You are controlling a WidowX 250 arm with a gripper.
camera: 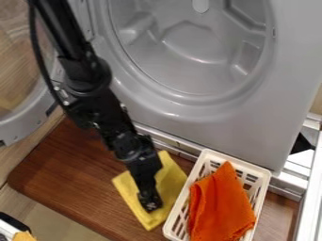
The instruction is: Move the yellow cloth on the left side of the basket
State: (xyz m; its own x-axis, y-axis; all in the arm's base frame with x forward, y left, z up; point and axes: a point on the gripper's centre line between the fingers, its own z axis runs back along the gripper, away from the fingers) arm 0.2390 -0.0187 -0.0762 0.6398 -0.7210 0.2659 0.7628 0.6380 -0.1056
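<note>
Camera view: yellow cloth on brown wooden board, left of off-white slatted basket. Spread mostly flat, roughly rectangular, turned at a slant, with soft creases and a raised fold toward the far part. Right edge just beside basket's left wall; no way to tell if touching. Near corner close to basket's near-left corner, far corner near base of front-loading washer. Gripper pointing down at cloth's near half, tip at fabric; can't tell how far open or whether gripping it. Orange cloth bunched inside basket, draped up to right rim. Bare wood left of yellow cloth, out to board's rounded left corner; washer door swung open at far left.
</note>
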